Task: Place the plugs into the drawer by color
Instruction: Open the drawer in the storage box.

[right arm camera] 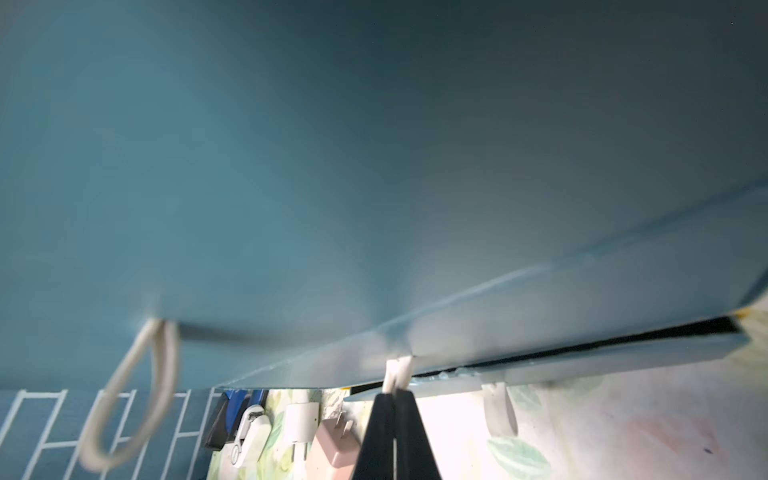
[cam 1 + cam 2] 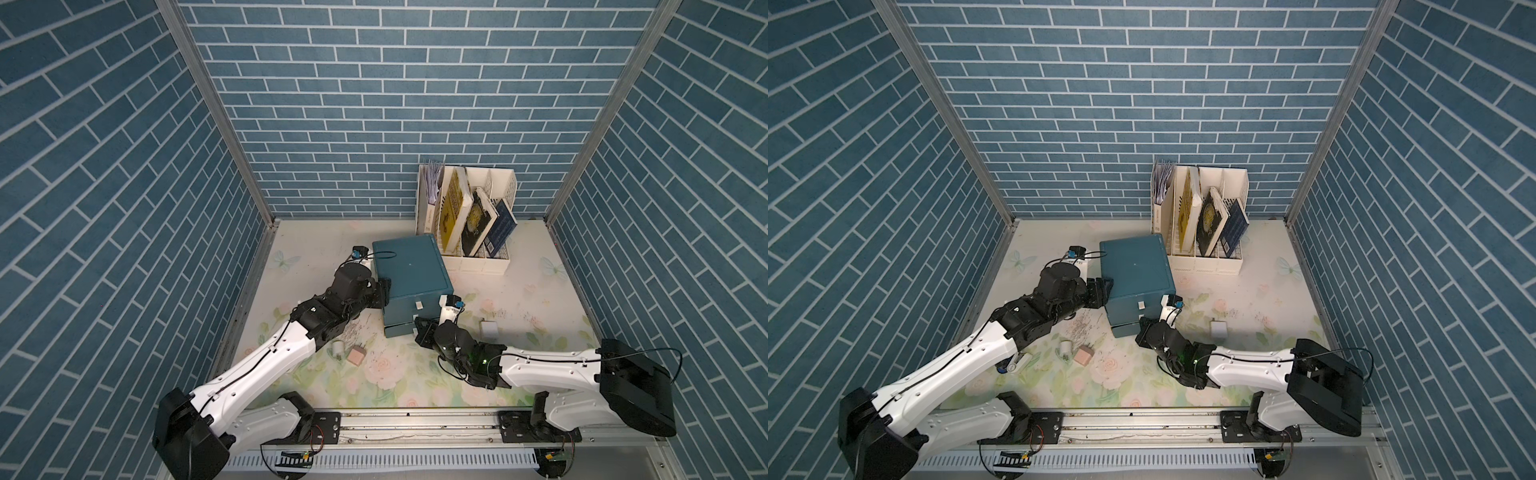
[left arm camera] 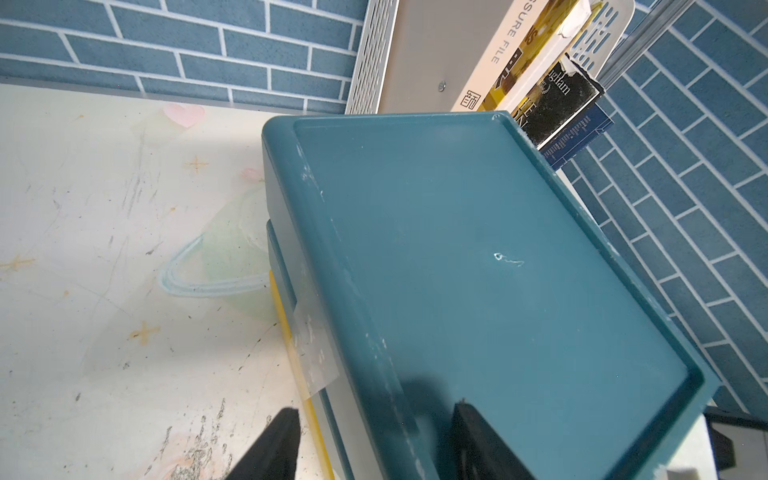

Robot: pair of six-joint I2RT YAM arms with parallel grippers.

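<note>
Drawer cabinet [image 2: 411,270], dark teal and boxy, stands near the middle of the floral desk [image 2: 540,299]. Its front faces the arms, and its back corner is just beside the white file rack [image 2: 505,183], which holds leaning books [image 2: 478,224] against the brick-patterned back wall. Left claw [image 3: 374,411] is at the cabinet's left side with its jaws apart. In the left wrist view one finger lies over the recessed top and the other hangs beside the side wall, with the upper edge between them; whether either presses on it I cannot tell. Right claw [image 1: 395,395] is at the front, closed tight on a white tab handle [image 1: 398,370], and a thin dark slit shows along the drawer front beside it. Three plugs lie out on the desk in both top views. A white plug [image 2: 489,329] lies just behind the right arm. Well apart from it, below the left forearm, a pink plug [image 2: 356,356] lies just beside a second white plug [image 2: 338,348], prongs showing. A higher tab [image 2: 419,305] sits further up the front.
</note>
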